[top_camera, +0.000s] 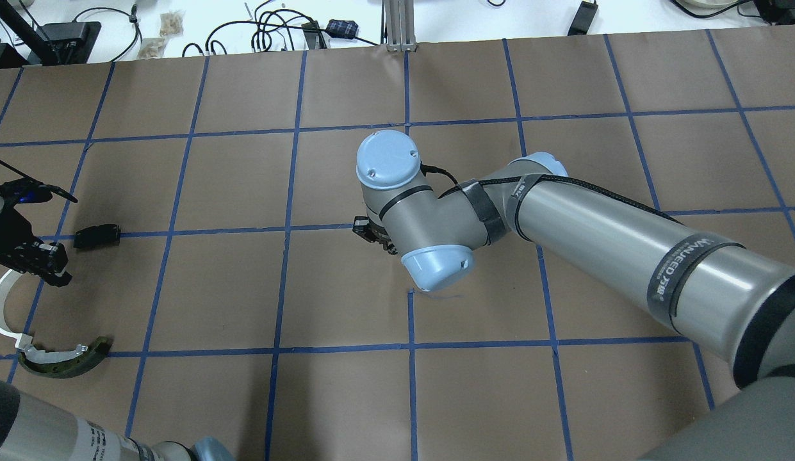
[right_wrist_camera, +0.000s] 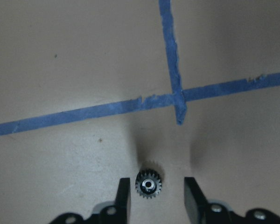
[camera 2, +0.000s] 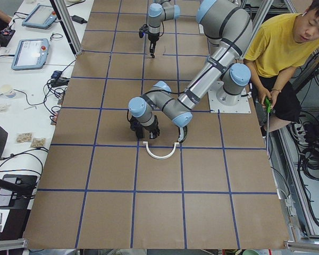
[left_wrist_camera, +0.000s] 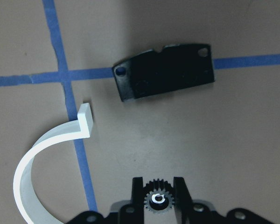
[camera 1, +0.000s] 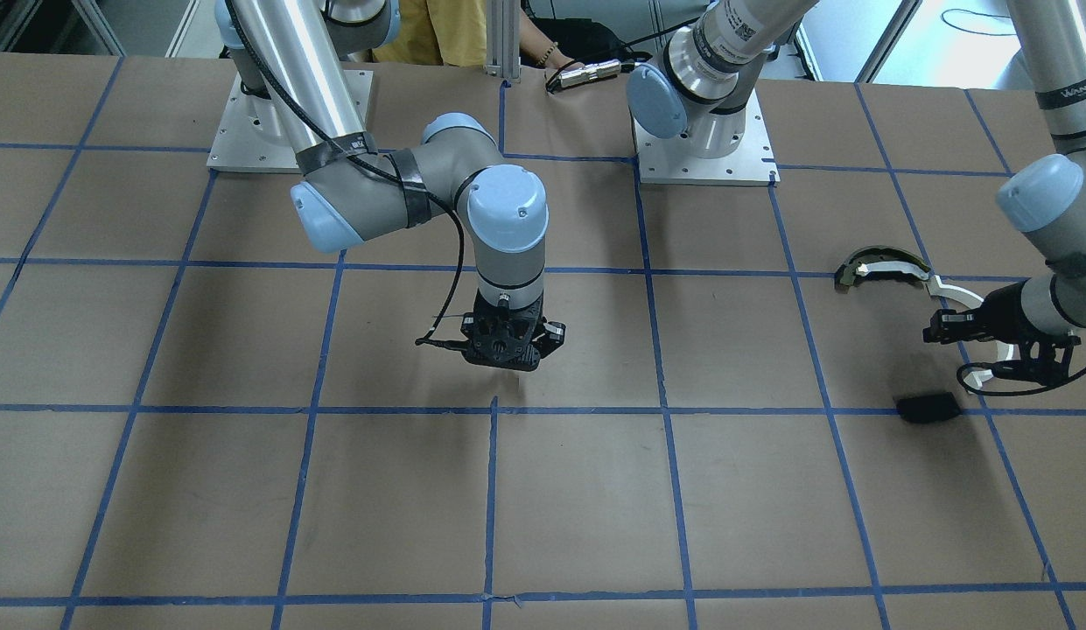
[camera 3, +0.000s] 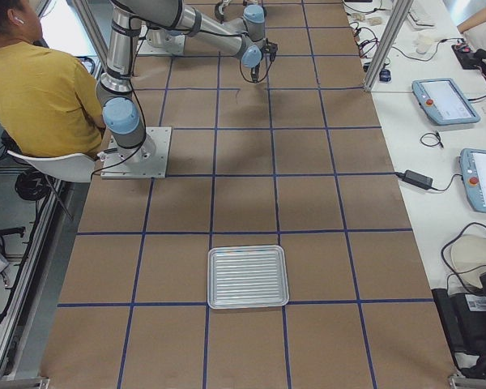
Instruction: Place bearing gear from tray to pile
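Nearest to me, the left end effector (left_wrist_camera: 158, 183) has its two fingers pressed tight on the little bearing gear (left_wrist_camera: 155, 199). The gear has small teeth and a shiny hole in the middle. It is held over the brown worktop (camera 1: 543, 507), right by the pile.

The pile is three loose things. A flat black piece (left_wrist_camera: 163, 71) lies across a blue tape line. Near it, but not touching it, is one end of a thin white arc strip (left_wrist_camera: 38, 145). A dark curved metal piece (camera 1: 879, 267) lies at the strip's other end and seems to touch it.

Farther along, near the middle of the worktop, the right end effector (right_wrist_camera: 157, 184) points down with its fingers slightly apart. Another gear (right_wrist_camera: 148, 185) sits between them. Neither finger touches it. I cannot tell if it lies flat on the worktop.

Way at the far end lies a silver tray (camera 3: 249, 277), well apart from both arms.
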You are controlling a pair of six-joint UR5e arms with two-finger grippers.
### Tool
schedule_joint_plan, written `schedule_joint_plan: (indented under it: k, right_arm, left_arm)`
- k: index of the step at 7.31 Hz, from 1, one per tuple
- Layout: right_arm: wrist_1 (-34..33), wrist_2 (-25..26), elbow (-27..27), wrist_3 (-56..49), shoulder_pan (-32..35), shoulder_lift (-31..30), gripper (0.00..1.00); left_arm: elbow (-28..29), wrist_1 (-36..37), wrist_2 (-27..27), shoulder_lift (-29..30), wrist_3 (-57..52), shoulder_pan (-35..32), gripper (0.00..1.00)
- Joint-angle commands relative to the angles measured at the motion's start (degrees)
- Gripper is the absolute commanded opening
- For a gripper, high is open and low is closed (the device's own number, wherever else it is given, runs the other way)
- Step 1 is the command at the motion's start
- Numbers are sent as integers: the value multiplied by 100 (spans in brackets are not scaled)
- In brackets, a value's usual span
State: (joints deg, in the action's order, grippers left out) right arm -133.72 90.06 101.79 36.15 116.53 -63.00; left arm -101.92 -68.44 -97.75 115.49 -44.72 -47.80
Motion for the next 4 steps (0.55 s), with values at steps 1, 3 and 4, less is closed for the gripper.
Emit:
schedule_joint_plan:
  k: [1, 3, 4]
  right_arm:
    - [405, 12, -316, -961, -523, -394, 100]
    - [2516, 3, -1183, -2491, -1760, -1088, 100]
    - [3423, 72, -1501, -3265, -2166, -1300, 100]
  left_arm:
    - [-3, -2, -25, 44, 7, -1, 4]
    - [-3, -2, -16, 53, 7, 7, 60]
    - [-12, 7, 1, 61, 7, -1, 78]
